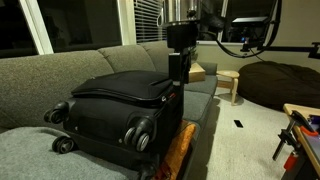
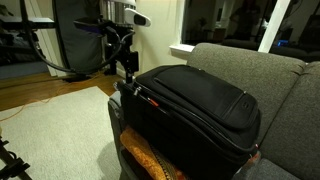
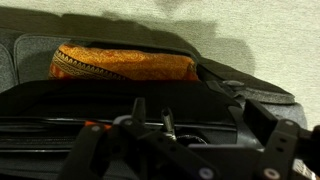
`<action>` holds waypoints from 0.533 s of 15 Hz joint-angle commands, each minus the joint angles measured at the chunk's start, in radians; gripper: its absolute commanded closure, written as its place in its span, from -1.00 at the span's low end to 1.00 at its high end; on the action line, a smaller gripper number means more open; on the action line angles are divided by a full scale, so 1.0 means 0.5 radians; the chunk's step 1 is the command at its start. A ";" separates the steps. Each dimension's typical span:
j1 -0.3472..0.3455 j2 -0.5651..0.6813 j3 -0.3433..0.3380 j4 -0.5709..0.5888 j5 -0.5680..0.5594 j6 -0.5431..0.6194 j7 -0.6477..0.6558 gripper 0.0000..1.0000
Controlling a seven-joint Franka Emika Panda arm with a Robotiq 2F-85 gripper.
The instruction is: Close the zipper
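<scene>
Gripper (image 1: 177,70) is hovering at the suitcase (image 1: 105,120) corner; the jaws are wide open. Zipper (image 1: 120,97) is running along the lid edge, just below the jaws, leading away lengthwise.

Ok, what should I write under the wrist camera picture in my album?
Robot pincer at the edge of a black suitcase, orange patterned fabric and a gray couch beyond.
</scene>
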 commanded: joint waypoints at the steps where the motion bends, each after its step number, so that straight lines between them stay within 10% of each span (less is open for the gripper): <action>1: -0.028 0.075 -0.020 0.001 -0.090 0.113 -0.028 -1.00; 8: -0.032 0.171 -0.035 -0.019 -0.137 0.323 -0.015 -1.00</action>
